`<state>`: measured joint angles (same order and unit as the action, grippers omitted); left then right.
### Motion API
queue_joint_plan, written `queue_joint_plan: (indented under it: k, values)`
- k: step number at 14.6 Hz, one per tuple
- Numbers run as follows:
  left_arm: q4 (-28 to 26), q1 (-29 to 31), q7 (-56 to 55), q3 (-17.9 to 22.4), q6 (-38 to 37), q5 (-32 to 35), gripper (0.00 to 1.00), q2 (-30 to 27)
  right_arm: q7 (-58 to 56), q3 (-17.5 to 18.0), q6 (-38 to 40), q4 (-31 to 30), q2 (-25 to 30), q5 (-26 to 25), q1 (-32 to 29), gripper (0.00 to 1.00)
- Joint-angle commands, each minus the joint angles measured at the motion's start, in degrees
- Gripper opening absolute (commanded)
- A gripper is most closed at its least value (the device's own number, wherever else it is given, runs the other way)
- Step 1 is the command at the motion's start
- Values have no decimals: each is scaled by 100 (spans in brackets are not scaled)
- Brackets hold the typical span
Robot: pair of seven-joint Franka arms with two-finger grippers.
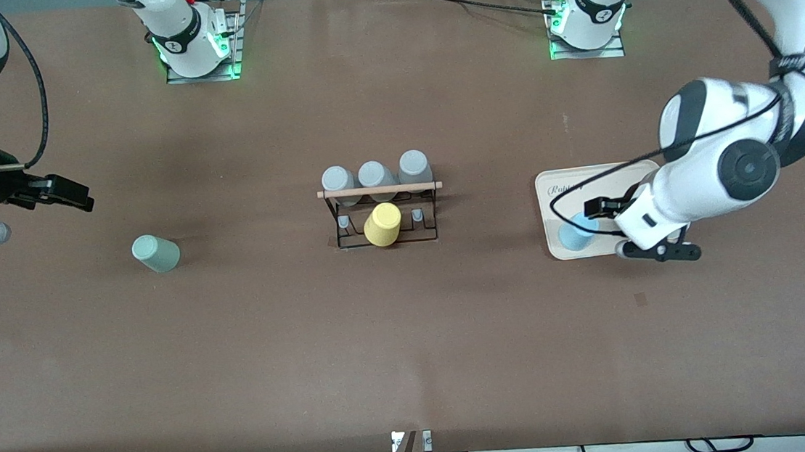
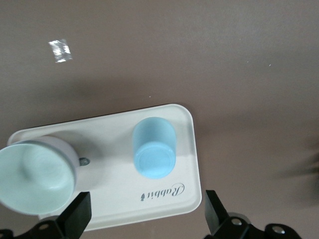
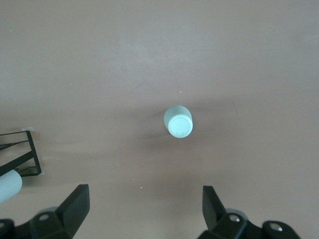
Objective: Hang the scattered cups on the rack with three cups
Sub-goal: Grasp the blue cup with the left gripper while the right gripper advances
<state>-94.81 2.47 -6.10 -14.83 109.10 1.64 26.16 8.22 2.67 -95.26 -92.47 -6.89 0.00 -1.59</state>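
High front camera; wrist cameras straight down.

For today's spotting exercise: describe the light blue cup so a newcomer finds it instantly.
Find the cream tray toward the left arm's end of the table. The light blue cup stands on it, upside down, under the left end effector. It is the only blue cup.

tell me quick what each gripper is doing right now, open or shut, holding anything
Left gripper: open, empty, over the cream tray above the blue cup.
Right gripper: open, empty, over the table near the green cup.
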Motion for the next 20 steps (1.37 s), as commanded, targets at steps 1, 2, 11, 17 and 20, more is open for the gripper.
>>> queue_joint_plan:
  k: [1,2,11,17,20]
  values:
    - [-28,-89,-67,6,339,3,100,380,-128,23,7,36,-128,18,-43,100]
    - [-80,-89,-110,6,471,12,100,477,-128,14,7,36,-198,18,-43,100]
    - [-1364,-80,-102,23,1825,21,100,302,-128,23,-344,10,-515,18,-131,100]
    - [-1373,-62,-67,15,1843,390,100,285,-672,14,-1072,-279,-937,-96,-298,100]
    - [-1470,-71,-67,15,1826,390,100,223,-690,23,-1538,-674,-990,-96,-334,100]
